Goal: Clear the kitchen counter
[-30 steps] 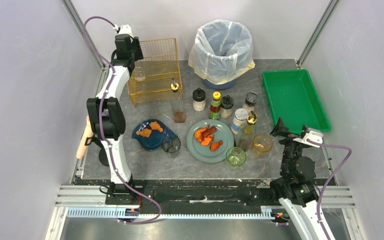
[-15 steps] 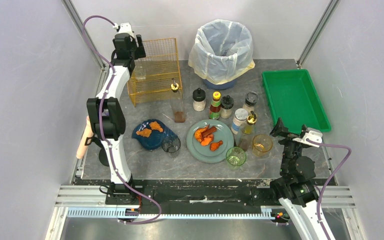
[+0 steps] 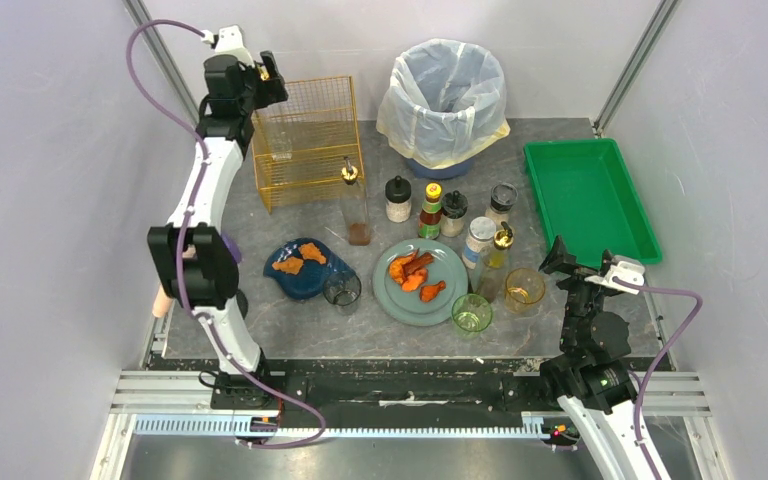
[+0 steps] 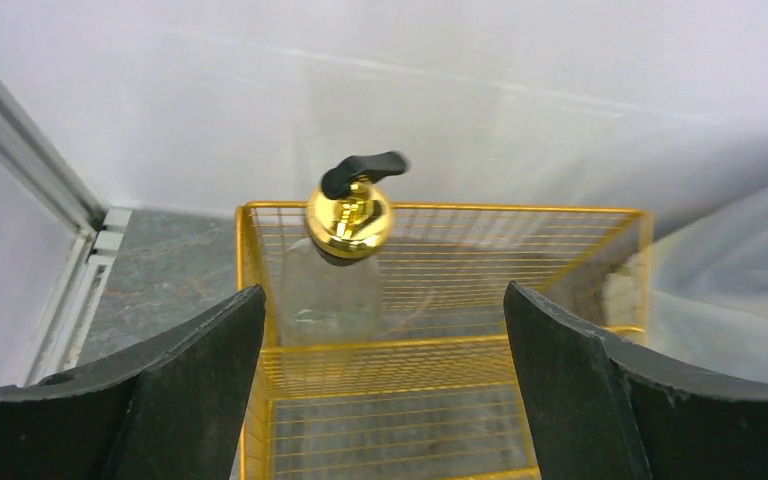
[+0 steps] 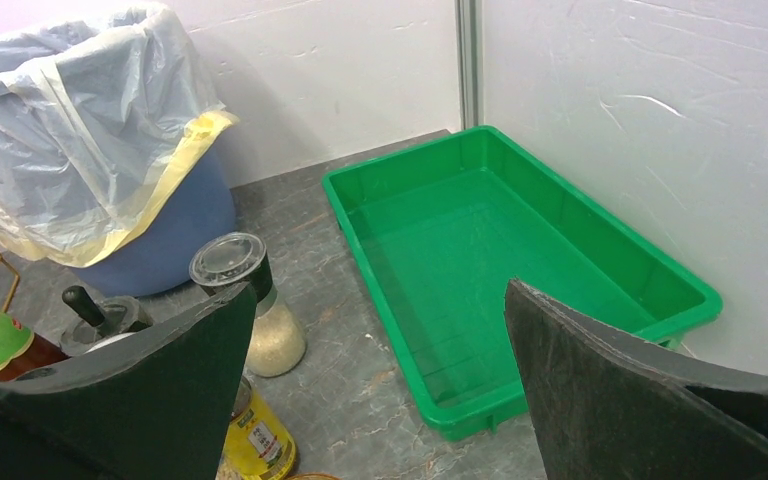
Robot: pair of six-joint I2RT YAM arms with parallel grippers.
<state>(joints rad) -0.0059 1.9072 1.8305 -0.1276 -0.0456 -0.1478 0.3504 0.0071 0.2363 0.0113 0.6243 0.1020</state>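
The dark grey pale-veined slab desk [image 3: 290, 332] lies below the left jaws far-left and the right jaws near-right, both pairs wide apart.

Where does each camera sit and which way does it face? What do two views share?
Top external: high, near side, looking down on the dark grey kitchen counter; left arm and right arm show.
Left wrist: high, far left, looking down at the gold wire basket holding a clear gold-capped bottle; left gripper shows.
Right wrist: low, near right, facing the far wall over the green plastic tray; right gripper shows.
Shared by top and right wrist: that tray, the lined blue bin.
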